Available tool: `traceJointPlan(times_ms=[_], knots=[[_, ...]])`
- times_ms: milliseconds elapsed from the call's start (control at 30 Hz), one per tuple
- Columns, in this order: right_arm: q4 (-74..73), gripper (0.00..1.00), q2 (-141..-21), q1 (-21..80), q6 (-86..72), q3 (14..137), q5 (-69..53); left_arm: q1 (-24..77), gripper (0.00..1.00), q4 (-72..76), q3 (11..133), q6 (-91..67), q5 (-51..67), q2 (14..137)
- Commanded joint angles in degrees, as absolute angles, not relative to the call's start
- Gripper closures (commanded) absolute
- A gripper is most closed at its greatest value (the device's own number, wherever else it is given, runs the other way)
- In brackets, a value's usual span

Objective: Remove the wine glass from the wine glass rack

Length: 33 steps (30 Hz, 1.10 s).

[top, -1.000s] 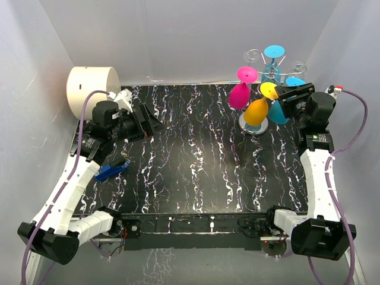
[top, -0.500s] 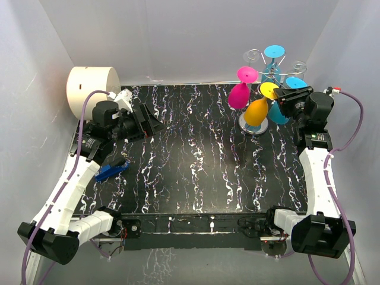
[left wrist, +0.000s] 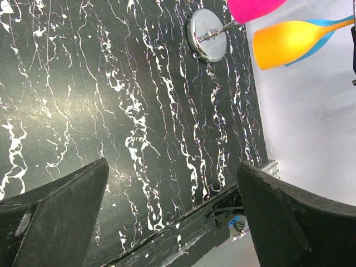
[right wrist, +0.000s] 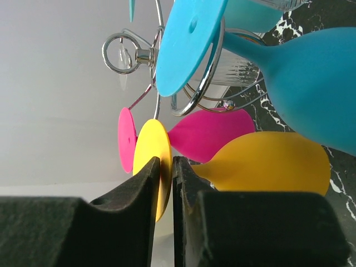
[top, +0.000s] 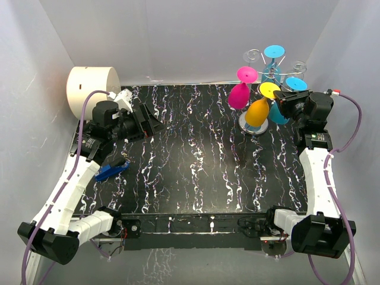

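The silver wire wine glass rack stands at the back right on its shiny disc base. Pink, yellow and blue wine glasses hang on it upside down. My right gripper is shut on the rim of the yellow glass's foot, which sits between its fingertips in the right wrist view. The yellow bowl lies beside the pink one. My left gripper is open and empty at the far left; its view shows the rack base in the distance.
A white cylinder stands at the back left corner. A small blue object lies near the left arm. Grey walls close in on three sides. A blue glass foot and rack wires hang just above my right fingers.
My right gripper has edged left and turned slightly at the yellow glass's foot. The left arm has not moved.
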<state>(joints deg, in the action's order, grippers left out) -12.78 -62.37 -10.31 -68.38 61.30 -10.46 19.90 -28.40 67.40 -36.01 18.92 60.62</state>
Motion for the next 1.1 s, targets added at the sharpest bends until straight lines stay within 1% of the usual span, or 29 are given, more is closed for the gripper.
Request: traceJointPlan(times_ms=[0, 300, 467, 767, 1067], knots=[[-12.62, 0.88, -62.02, -10.63, -70.02, 63.92, -10.47, 20.09, 0.01, -28.57, 68.80, -36.08, 20.53, 60.43], [-12.83, 0.92, -61.59, -10.63, -70.49, 65.01, -12.48, 20.05, 0.01, -28.83, 69.24, -35.97, 20.70, 60.49], [-12.51, 0.96, -61.20, -10.57, -70.49, 65.13, -14.10, 20.04, 0.01, -28.87, 69.38, -35.96, 20.65, 60.38], [-10.79, 0.97, -60.68, -10.48, -70.84, 65.01, -17.56, 20.06, 0.01, -29.17, 69.52, -35.78, 20.39, 60.06], [-4.52, 1.00, -61.88, -10.20, -72.06, 64.61, -21.05, 20.06, 0.01, -28.99, 69.35, -35.65, 20.13, 59.86]])
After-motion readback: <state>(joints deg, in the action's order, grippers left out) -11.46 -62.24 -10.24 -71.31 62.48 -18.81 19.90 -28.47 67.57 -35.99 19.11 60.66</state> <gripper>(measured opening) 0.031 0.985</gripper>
